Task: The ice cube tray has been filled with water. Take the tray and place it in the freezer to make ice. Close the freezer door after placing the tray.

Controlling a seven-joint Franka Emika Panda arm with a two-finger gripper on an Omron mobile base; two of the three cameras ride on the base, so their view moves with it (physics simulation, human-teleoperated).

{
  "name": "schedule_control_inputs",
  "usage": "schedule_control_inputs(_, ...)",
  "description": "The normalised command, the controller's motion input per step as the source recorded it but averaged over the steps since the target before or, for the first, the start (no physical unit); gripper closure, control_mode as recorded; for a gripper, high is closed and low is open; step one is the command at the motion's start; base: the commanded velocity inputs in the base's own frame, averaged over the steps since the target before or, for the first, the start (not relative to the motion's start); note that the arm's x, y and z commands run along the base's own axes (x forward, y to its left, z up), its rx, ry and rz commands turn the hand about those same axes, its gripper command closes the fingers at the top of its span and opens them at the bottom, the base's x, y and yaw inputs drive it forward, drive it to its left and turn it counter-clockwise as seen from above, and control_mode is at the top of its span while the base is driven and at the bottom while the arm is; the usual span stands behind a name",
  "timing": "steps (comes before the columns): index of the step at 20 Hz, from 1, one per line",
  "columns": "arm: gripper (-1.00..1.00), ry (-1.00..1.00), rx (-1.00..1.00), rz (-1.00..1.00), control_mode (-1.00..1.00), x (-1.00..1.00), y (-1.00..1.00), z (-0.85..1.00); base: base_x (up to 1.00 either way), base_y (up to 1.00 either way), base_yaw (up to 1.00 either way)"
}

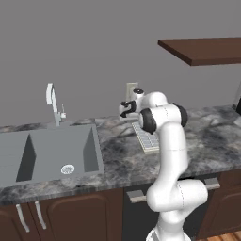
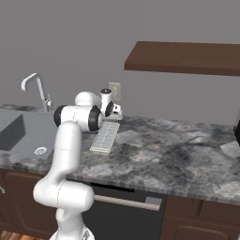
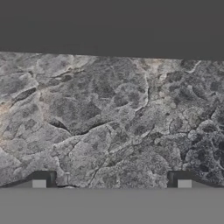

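Observation:
The ice cube tray [image 1: 147, 139] [image 2: 105, 137] lies flat on the marble counter [image 1: 212, 136] [image 2: 178, 154], its long side running away from me, partly behind my arm in the left base view. Its cells have the pale blue-grey sheen of water. My gripper [image 1: 125, 112] [image 2: 116, 113] [image 3: 113, 180] hangs above the tray's far end, near the back wall. It is open, with the two fingertips [image 3: 43, 179] wide apart and nothing between them. Past them the hand view looks onto bare counter and the grey wall. The freezer and its door are out of view.
A grey sink [image 1: 47, 150] [image 2: 14, 131] with a faucet [image 1: 52, 101] [image 2: 35, 89] is set into the counter left of the tray. A wall outlet [image 1: 132, 88] [image 2: 115, 90] sits behind my hand. A dark wooden shelf [image 1: 207, 49] [image 2: 187, 57] hangs at the upper right.

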Motion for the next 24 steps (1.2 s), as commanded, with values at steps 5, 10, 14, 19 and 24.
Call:
schedule_control_inputs(5, -1.0, 0.0, 0.0, 0.0, -1.0, 0.13, 0.0, -0.25, 0.0, 0.0, 0.0)
schedule_control_inputs(10, -1.0, 0.01, 0.0, 0.0, -1.0, 0.08, 0.0, -0.27, 0.0, 0.0, 0.0)
schedule_control_inputs(14, -1.0, 0.09, 0.0, 0.02, -1.0, -0.32, 0.0, -0.5, 0.0, 0.0, 0.0)
schedule_control_inputs(19, -1.0, 0.13, 0.0, 0.03, -1.0, -0.97, 0.0, -0.66, 0.0, 0.0, 0.0)
schedule_control_inputs(24, -1.0, 0.12, 0.0, 0.04, -1.0, -1.0, 0.0, -0.61, 0.0, 0.0, 0.0)
